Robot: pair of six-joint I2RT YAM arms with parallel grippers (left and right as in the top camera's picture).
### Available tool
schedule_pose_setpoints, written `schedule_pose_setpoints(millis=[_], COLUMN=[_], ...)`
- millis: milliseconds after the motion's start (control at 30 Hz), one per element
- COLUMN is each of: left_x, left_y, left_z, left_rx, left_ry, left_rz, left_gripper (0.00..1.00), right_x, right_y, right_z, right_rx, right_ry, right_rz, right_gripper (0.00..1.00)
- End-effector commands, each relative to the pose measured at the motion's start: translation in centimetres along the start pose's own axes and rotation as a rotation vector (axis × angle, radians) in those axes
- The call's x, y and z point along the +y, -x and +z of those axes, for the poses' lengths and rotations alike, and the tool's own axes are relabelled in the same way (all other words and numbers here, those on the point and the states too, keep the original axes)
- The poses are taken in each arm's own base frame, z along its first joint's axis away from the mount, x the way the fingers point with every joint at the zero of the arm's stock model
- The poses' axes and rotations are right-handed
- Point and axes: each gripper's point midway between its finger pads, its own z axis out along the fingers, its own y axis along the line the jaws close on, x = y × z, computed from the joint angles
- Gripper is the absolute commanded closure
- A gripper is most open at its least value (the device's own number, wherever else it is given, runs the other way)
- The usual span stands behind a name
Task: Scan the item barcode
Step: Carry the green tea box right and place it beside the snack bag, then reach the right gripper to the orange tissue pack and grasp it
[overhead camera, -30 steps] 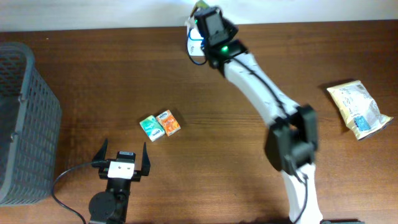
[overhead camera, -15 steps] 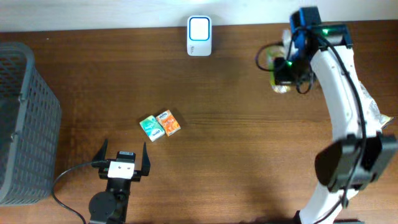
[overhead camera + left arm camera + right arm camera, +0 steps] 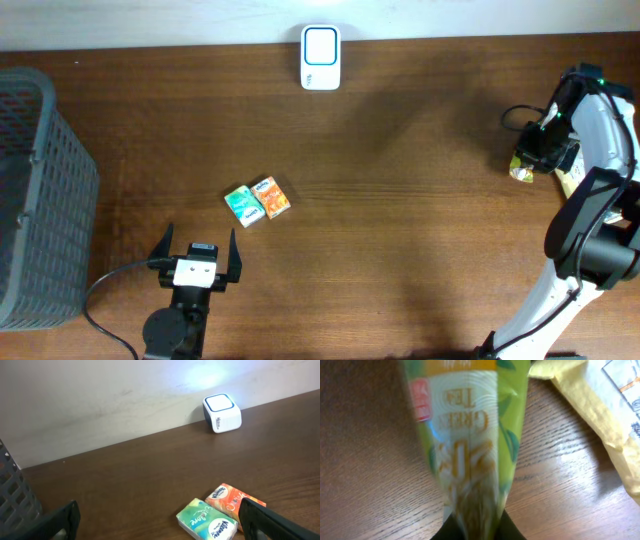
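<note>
Right gripper (image 3: 474, 529) is clamped on the tea packet (image 3: 470, 435), beside the yellow bag (image 3: 600, 420); it seems to be setting it down; next, let go gently; the left gripper (image 3: 197, 250) stands wide apart.

Grey basket (image 3: 40, 190) on table (image 3: 400, 230) L side; green tissue pack (image 3: 240, 205) touching orange pack (image 3: 270, 197).

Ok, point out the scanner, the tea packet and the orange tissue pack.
scanner (image 3: 320, 58): overhead view, its top face.
tea packet (image 3: 470, 435): right wrist view, its printed front.
orange tissue pack (image 3: 271, 197): overhead view, middle of its top.
</note>
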Motion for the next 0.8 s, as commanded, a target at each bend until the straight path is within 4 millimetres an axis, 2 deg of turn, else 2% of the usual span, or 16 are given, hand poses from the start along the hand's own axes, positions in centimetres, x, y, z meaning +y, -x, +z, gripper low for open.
schedule_pose_setpoints(millis=[0,67,133,167,200,267,300,333,367,400,433,533,633,667,767], left_x=[0.1,0.1,0.1,0.1,0.1,0.1,0.1,0.1,0.1,0.1,0.1,0.1,0.1,0.1,0.1], left_y=[-0.2,-0.2,-0.2,-0.2,-0.2,-0.2,-0.2,-0.2,-0.2,-0.2,-0.2,-0.2,-0.2,-0.2,-0.2], left_z=[0.0,0.0,0.0,0.0,0.0,0.0,0.0,0.0,0.0,0.0,0.0,0.0,0.0,0.0,0.0], left_rx=[0.002,0.002,0.002,0.002,0.002,0.002,0.002,0.002,0.002,0.002,0.002,0.002,0.002,0.002,0.002], left_ry=[0.009,0.009,0.009,0.009,0.009,0.009,0.009,0.009,0.009,0.009,0.009,0.009,0.009,0.009,0.009], left_rz=[0.012,0.012,0.012,0.012,0.012,0.012,0.012,0.012,0.012,0.012,0.012,0.012,0.012,0.012,0.012], left_gripper=[0.01,0.01,0.01,0.01,0.01,0.01,0.01,0.01,0.01,0.01,0.01,0.01,0.01,0.01,0.01], right_x=[0.2,0.9,1.9,2.3,2.4,3.1,3.6,5.1,7.5,10.3,14.4,22.0,26.9,29.7,33.3], right_y=[0.3,0.0,-0.6,-0.7,-0.7,-0.6,-0.7,-1.0,-1.6,-2.6,-4.4,-9.2,-12.9,-15.3,-18.8], right_z=[-0.9,-1.1,-2.4,-3.8,-5.0,-9.0,-10.0,-11.4,-12.5,-13.0,-13.5,-12.6,-10.8,-9.0,-5.4], right_rx=[-0.023,-0.008,0.023,0.028,0.028,0.002,-0.008,-0.023,-0.030,-0.028,-0.014,0.038,0.079,0.116,0.167], right_ry=[0.011,0.053,0.111,0.130,0.132,0.138,0.141,0.166,0.214,0.274,0.384,0.473,0.477,0.472,0.462], right_rz=[0.015,0.014,-0.041,-0.063,-0.066,-0.088,-0.103,-0.153,-0.226,-0.306,-0.440,-0.672,-0.807,-0.867,-0.958], right_gripper=[0.81,0.78,0.76,0.72,0.72,0.71,0.71,0.72,0.71,0.71,0.68,0.53,0.52,0.52,0.52])
